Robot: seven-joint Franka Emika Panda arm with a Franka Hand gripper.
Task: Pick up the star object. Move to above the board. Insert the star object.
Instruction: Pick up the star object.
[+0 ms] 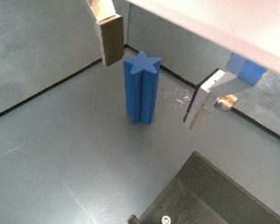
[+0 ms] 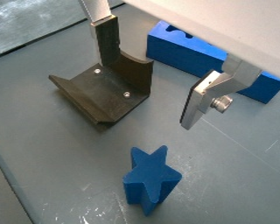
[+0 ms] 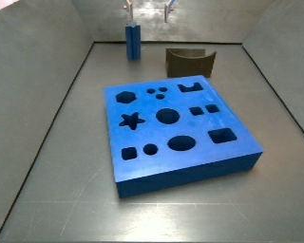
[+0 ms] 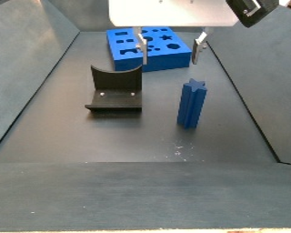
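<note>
Wrist views both show the gripper (image 1: pixel 154 77) hanging above the tray floor (image 1: pixel 49 166) with its jaws spread wide and nothing between them. One silver finger (image 1: pixel 108 39) and its partner (image 1: pixel 205 101) flank the star object (image 1: pixel 143 86), which stands upright on its end, free of both plates. That spread looks deliberate: the gap is broader than the ridged peg, so the fingers could come down on either side without knocking it over (a tall slim piece on a small footprint would tip easily).

A side view places the star object (image 4: pixel 192 103) alone on the floor, with the gripper (image 4: pixel 167 47) higher up and nearer the board than the peg; how closely it sits over the peg cannot be told from that angle. The fixture (image 4: pixel 115 89) stands beside it, near but apart, and the board (image 4: pixel 149 48) lies farther back. From the opposite side, the board (image 3: pixel 180 133) fills the foreground, its star-shaped hole (image 3: pixel 132 121) open and unobstructed, while the star object (image 3: pixel 133 42) stands well beyond it near the far wall.

The pickup is judged not yet done. Standing the peg upright suits the task, since it can be grasped and lowered into the hole without reorienting.
</note>
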